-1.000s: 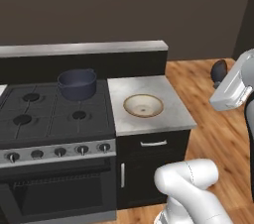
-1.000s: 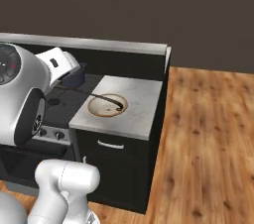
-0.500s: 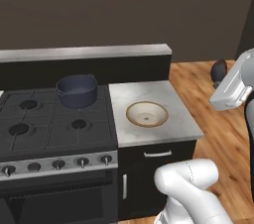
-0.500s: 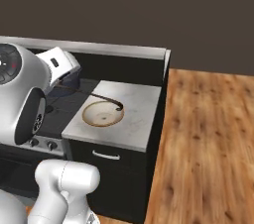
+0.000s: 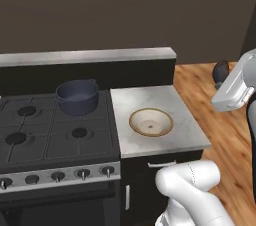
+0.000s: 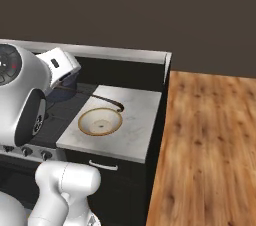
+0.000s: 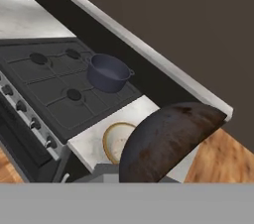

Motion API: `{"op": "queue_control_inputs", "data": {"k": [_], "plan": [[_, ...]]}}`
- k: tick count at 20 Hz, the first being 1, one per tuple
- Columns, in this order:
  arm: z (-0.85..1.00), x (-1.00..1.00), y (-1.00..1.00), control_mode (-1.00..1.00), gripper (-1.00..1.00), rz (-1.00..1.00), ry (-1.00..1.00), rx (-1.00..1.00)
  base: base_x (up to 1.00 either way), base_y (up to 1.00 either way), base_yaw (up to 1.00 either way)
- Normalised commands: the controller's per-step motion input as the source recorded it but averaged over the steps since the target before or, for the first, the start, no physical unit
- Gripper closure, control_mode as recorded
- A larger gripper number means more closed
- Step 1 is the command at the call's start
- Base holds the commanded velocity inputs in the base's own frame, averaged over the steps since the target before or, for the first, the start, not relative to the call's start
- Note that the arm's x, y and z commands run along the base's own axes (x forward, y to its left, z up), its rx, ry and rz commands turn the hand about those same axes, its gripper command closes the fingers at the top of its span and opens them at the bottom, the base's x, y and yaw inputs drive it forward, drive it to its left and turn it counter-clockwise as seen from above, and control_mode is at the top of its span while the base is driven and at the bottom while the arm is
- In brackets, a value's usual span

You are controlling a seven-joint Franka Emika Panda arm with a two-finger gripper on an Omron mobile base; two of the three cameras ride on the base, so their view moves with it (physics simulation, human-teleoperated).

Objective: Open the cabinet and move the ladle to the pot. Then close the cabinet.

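On the stove's rear right burner, the pot (image 5: 77, 97) is sitting nearer in both base views than a moment ago, since the base is driving closer, which suggests the transfer stage is beginning. The gripper is staying clenched, apparently grasping the ladle (image 7: 166, 139), whose rounded, mottled brown bowl is held up well short of the shallow cream bowl (image 5: 151, 122) on the speckled grey counter (image 5: 187, 129).

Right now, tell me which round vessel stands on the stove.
The dark blue-grey pot, deep with two small loop handles, stands on the stove at a back burner. The shallow cream bowl with a tan rim sits on the grey counter beside it.
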Motion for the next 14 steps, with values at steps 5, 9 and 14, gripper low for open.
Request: {"op": "queue_control_inputs", "data": {"k": [5, 9, 14], "plan": [[0.0, 0.0, 0.0, 1.0, 1.0, 0.0, 0.0, 0.0, 0.41, 0.02, 0.0], [0.0, 0.0, 0.0, 1.0, 1.0, 0.0, 0.0, 0.0, 0.47, 0.02, 0.0], [0.0, 0.0, 0.0, 1.0, 1.0, 0.0, 0.0, 0.0, 0.5, 0.0, 0.0]]}}
